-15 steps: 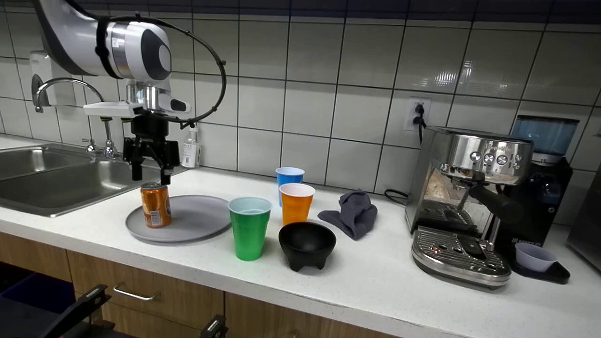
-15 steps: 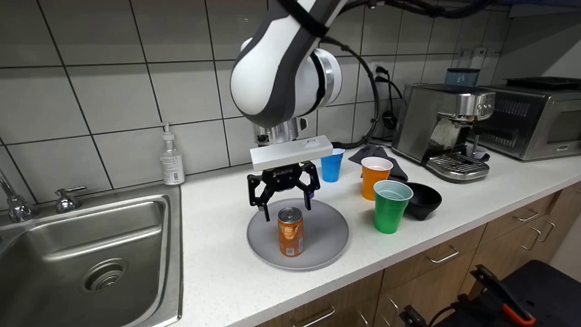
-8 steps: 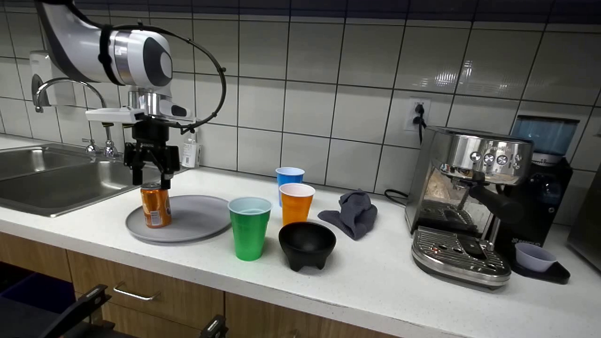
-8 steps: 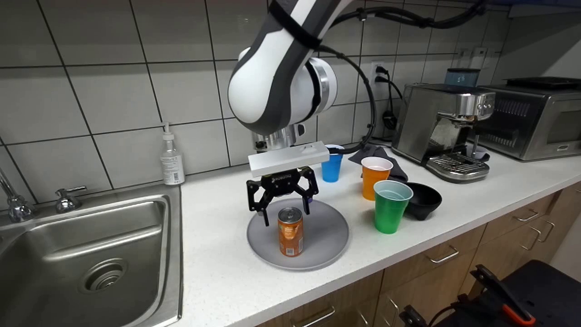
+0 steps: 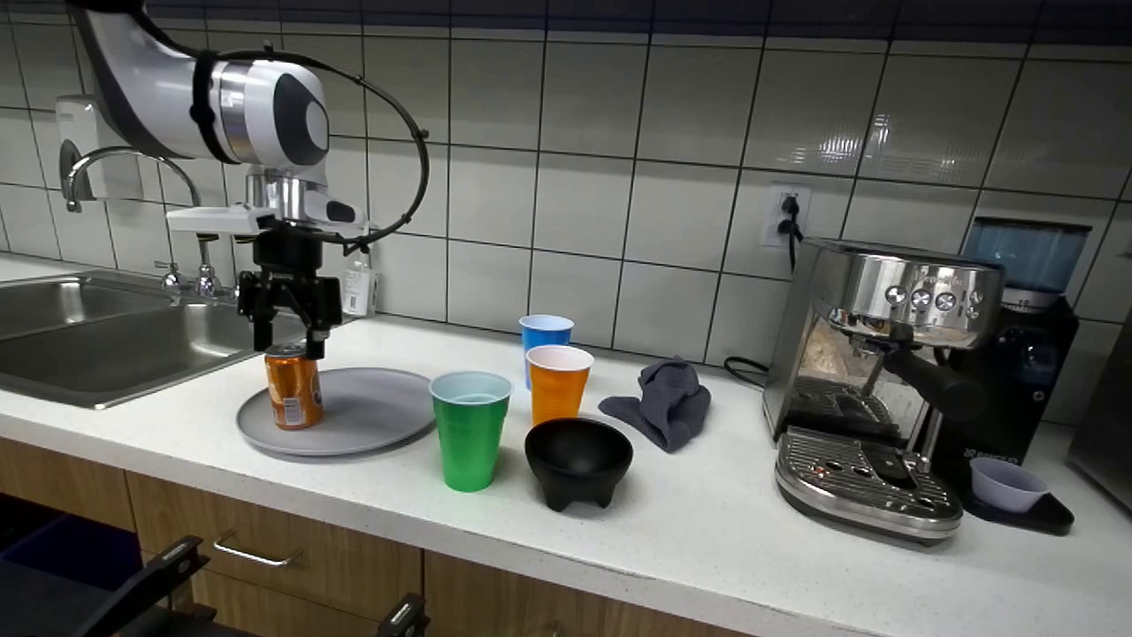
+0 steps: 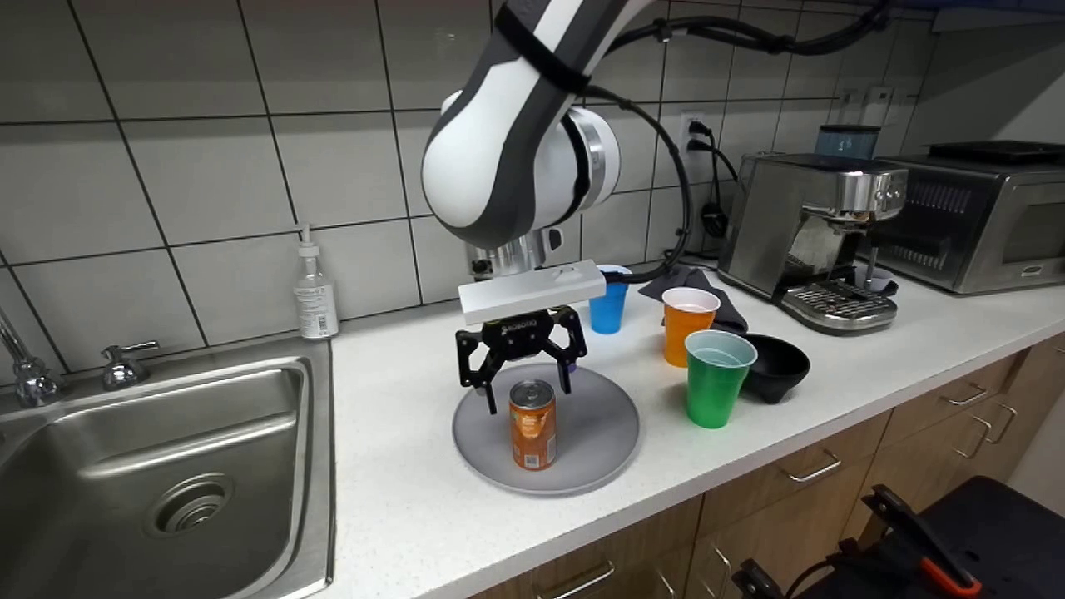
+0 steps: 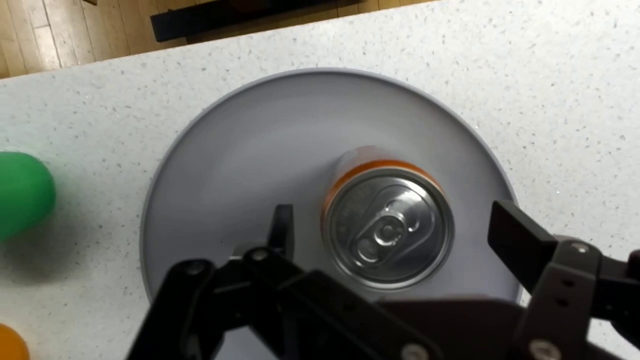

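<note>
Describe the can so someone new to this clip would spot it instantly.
From the steel sink, follow the white counter to the round grey plate. The orange can stands upright on it, near the open gripper. Unlike the orange cup farther along, it has a silver metal top with a pull tab.

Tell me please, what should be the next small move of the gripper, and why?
I would probably lower the open gripper slightly, straight down: in the wrist view its fingers flank the orange can, and in both exterior views their tips appear near the can's top, perhaps too high to grip.
</note>
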`<state>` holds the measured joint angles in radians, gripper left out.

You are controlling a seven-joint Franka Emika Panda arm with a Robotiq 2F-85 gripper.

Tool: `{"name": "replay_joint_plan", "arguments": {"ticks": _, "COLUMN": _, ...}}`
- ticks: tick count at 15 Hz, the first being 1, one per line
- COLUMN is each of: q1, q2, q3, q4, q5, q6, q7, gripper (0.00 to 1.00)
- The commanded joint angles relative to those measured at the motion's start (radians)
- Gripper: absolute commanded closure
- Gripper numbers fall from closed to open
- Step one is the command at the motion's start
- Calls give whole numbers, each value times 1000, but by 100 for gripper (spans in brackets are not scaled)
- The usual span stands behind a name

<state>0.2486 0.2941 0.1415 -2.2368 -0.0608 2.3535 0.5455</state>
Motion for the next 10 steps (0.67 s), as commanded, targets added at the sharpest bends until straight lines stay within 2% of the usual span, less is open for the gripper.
{"name": "replay_joint_plan", "arguments": {"ticks": 1, "q1": 14, "q2": 6, "q3": -11, "q4": 20, "q5": 26, "q6": -30, "q7": 18, "gripper": 0}}
{"name": "replay_joint_plan", "arguments": {"ticks": 8, "q1": 12, "q2": 11, "q3": -12, "q4": 23, "q5": 48, "q6": -44, "q7": 15, "gripper": 0}}
{"name": "replay_joint_plan", "arguments": {"ticks": 9, "q1": 12, "q2": 12, "q3": -12, "q4": 24, "q5": 51, "q6": -47, "q7": 14, "gripper": 25}}
{"name": "replay_joint_plan", "arguments": {"ticks": 10, "q1": 13, "q2": 12, "q3": -12, "q4": 24, "q5": 53, "q6": -49, "q7": 14, "gripper": 26}}
